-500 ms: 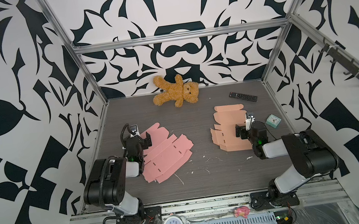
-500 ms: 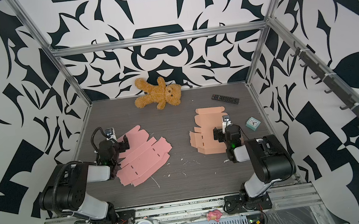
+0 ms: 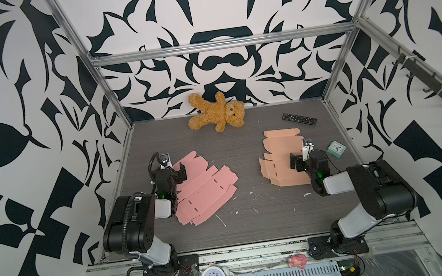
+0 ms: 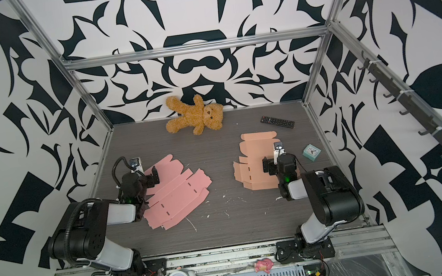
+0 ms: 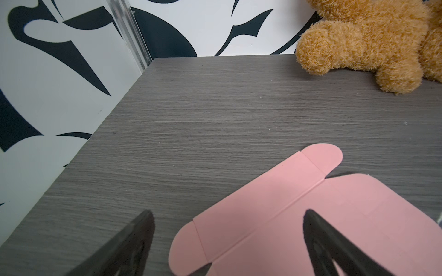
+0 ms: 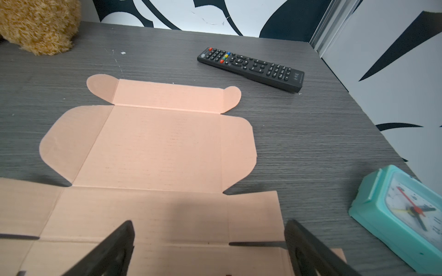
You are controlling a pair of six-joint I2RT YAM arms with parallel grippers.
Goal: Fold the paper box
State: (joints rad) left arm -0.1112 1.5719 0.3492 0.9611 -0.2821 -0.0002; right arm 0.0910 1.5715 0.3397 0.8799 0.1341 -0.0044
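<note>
Here the left pincer (image 5: 228, 213) gapes over the pink box (image 3: 206, 190).

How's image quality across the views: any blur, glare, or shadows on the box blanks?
Both top views: even light, sharp, no glare on the pink blank or peach blank; the wide angle splays the frame posts. Left wrist view: left gripper dark and soft at the picture edge, blank crisp. Right wrist view: soft shadow on the peach blank ahead of the right gripper; remote buttons legible.
</note>
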